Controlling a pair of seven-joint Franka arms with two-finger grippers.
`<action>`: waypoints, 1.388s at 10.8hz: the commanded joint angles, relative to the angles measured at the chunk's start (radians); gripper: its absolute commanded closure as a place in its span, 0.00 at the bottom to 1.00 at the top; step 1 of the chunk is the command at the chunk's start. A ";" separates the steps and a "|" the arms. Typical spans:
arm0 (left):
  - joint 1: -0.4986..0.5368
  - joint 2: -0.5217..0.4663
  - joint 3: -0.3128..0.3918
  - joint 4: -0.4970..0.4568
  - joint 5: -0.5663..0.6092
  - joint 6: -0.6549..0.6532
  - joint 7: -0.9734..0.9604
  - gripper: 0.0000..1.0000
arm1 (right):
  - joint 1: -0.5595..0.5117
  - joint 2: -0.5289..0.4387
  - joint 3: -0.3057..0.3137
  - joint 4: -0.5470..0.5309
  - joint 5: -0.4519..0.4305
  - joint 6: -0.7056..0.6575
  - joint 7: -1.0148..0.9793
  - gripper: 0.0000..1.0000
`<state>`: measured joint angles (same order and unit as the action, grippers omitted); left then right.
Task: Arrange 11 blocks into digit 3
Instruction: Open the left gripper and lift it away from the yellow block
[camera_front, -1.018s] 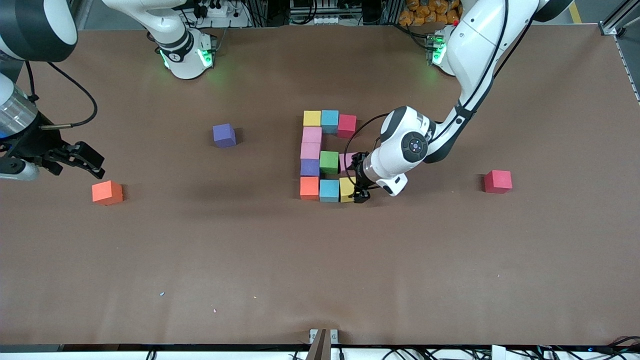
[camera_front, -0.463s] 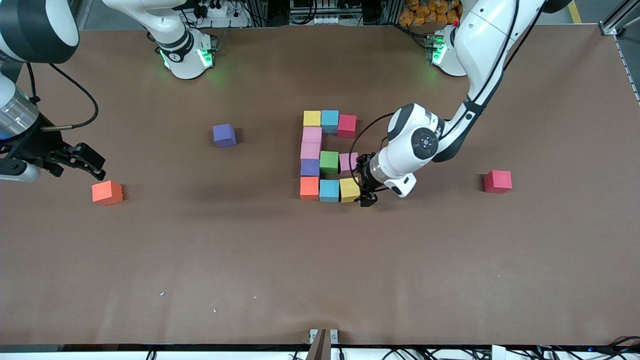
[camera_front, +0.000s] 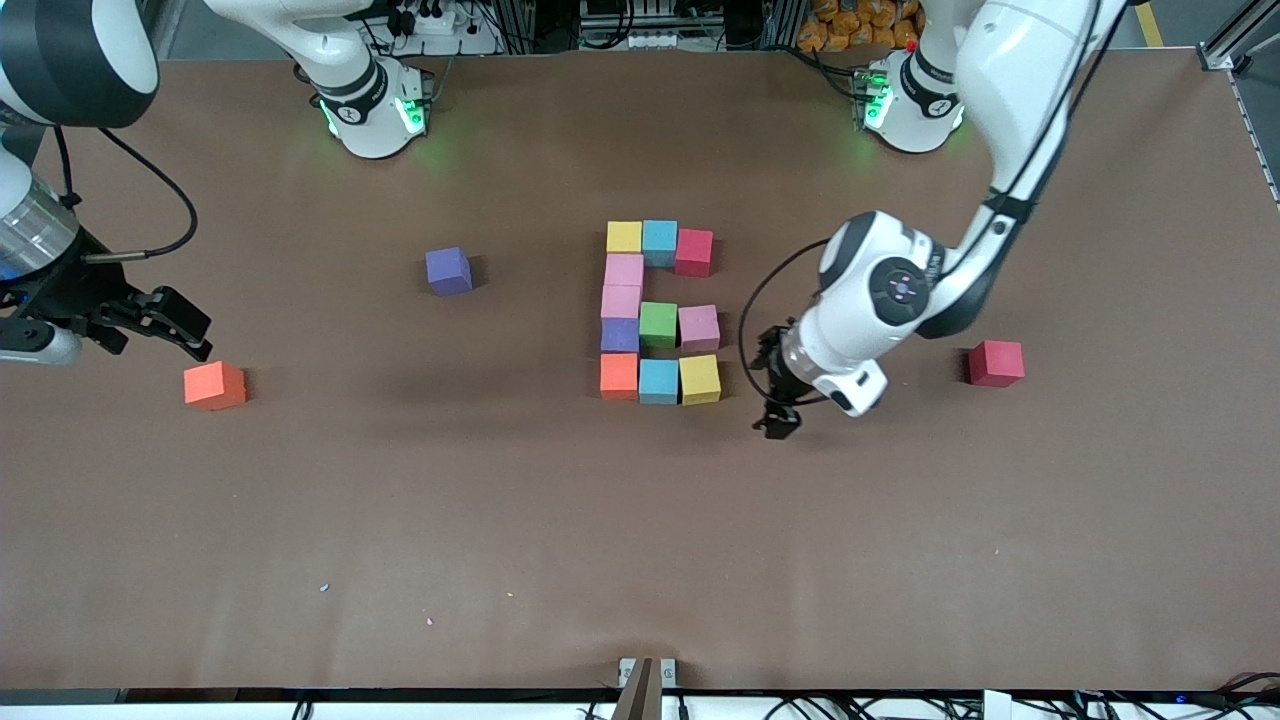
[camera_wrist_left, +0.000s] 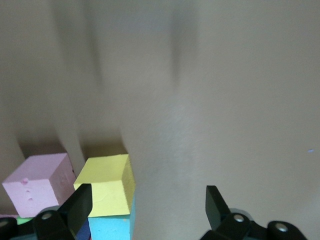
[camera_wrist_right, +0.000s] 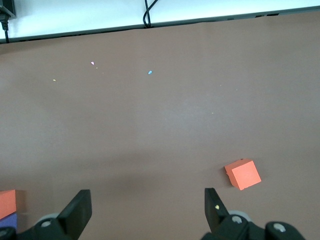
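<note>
The digit 3 sits mid-table as a tight cluster of blocks: yellow, light blue and red in the row farthest from the front cam; two pink and a purple down the side toward the right arm's end; green and another pink in the middle row; orange, light blue and yellow in the nearest row. Left gripper is over bare table just beside that nearest yellow block, toward the left arm's end, jaws spread, nothing between them. Left wrist view shows what the front cam doesn't: the yellow and pink blocks close up with both black fingers apart and clear of them; that pic is smeared, so contact w/ the table can't be judged. Three loose blocks lie well apart from the figure: purple and orange toward the right arm's end, red toward the left arm's end. Right gripper waits above the loose orange block, jaws spread & empty; its wrist view has that orange block between the fingers and the table edge, plus a few specks on the mat.
</note>
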<state>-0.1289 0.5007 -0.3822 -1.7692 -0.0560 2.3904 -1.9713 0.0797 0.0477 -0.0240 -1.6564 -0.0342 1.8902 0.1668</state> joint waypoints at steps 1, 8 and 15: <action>0.050 -0.065 -0.001 0.051 0.022 -0.126 0.087 0.00 | -0.012 0.014 0.007 0.027 0.010 -0.011 0.003 0.00; 0.198 -0.247 0.000 0.172 0.036 -0.495 0.470 0.00 | -0.009 0.014 0.007 0.026 0.010 -0.014 0.003 0.00; 0.114 -0.416 0.248 0.269 0.019 -0.740 1.032 0.00 | -0.018 0.009 0.007 0.078 0.002 -0.090 -0.003 0.00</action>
<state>0.0762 0.1287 -0.2535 -1.5017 -0.0392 1.6891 -1.0494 0.0795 0.0510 -0.0260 -1.6262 -0.0344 1.8555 0.1667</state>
